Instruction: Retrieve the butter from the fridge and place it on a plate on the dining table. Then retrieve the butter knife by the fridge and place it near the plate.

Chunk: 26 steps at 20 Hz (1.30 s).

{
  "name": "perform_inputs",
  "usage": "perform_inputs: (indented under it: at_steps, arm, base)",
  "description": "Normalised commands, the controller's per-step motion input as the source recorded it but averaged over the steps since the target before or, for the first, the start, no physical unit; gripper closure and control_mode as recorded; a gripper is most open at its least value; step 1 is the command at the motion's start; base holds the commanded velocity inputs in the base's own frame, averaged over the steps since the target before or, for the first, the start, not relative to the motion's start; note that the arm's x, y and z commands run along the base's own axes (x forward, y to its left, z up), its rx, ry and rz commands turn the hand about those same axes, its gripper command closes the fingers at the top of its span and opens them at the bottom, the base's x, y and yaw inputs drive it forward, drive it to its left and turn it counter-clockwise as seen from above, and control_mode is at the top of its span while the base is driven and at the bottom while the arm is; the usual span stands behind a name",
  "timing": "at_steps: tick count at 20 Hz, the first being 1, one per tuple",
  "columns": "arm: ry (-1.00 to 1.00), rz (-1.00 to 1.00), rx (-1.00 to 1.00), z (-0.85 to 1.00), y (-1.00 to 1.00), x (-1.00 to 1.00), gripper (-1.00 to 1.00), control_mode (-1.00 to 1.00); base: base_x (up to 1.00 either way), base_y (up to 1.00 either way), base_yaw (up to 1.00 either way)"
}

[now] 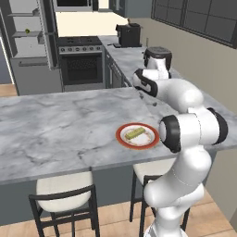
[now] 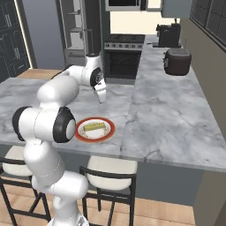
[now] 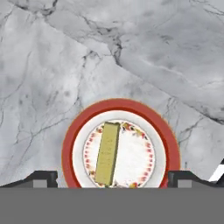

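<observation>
We note the dining table (image 1: pixel 55 125) first: its grey-veined marble top spans the lower half of both base views, with two cushioned stools (image 1: pixel 65 194) tucked under its near edge. Behind it, at the far left of the room, the fridge (image 1: pixel 30 46) stands with its door open and light grey shelves exposed (a small yellow-green item sits on an upper shelf). Beside the fridge we see the stove (image 1: pixel 81 62), and along the right-hand counter a dark coffee machine (image 1: pixel 128 34) and a dark round cooker (image 2: pixel 177 61).

The arm rises over the table edge and bends back downward above the marble. The plate (image 1: pixel 137 136), white with a red-orange rim, lies near the table's near edge, just beside the arm. The butter (image 1: pixel 134 134) lies on the plate, roughly centred, flat on its long side; in the hand view it runs lengthwise across the plate's patterned centre.

The gripper (image 3: pixel 112 177) hangs above the plate, clear of it, with its fingertips (image 3: pixel 41 177) spread wide apart and nothing between them.
</observation>
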Motion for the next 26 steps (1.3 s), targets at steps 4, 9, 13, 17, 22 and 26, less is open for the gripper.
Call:
perform_inputs:
  at_steps: [4, 9, 13, 17, 22, 26]
  arm:
    - [0.12, 0.51, 0.09, 0.37, 0.08, -0.44, -1.00, -1.00]
    - [-0.01, 0.53, -0.03, 0.01, 0.42, -0.90, -1.00, -1.00]
    - [-0.26, 0.45, -0.28, 0.04, 0.59, -1.00, -1.00, -1.00]
    - [-0.60, 0.32, -0.14, 0.05, 0.17, -1.00, -1.00, -1.00]
    - [-0.12, 0.16, 0.00, 0.07, 0.00, -0.73, -1.00, -1.00]
    - [0.00, 0.15, 0.03, 0.00, 0.00, -0.71, -1.00, -1.00]
  base:
    - [0.00, 0.00, 0.00]
    - [0.00, 0.00, 0.00]
    - [0.00, 0.00, 0.00]
    - [0.00, 0.00, 0.00]
    - [0.00, 0.00, 0.00]
    - [0.00, 0.00, 0.00]
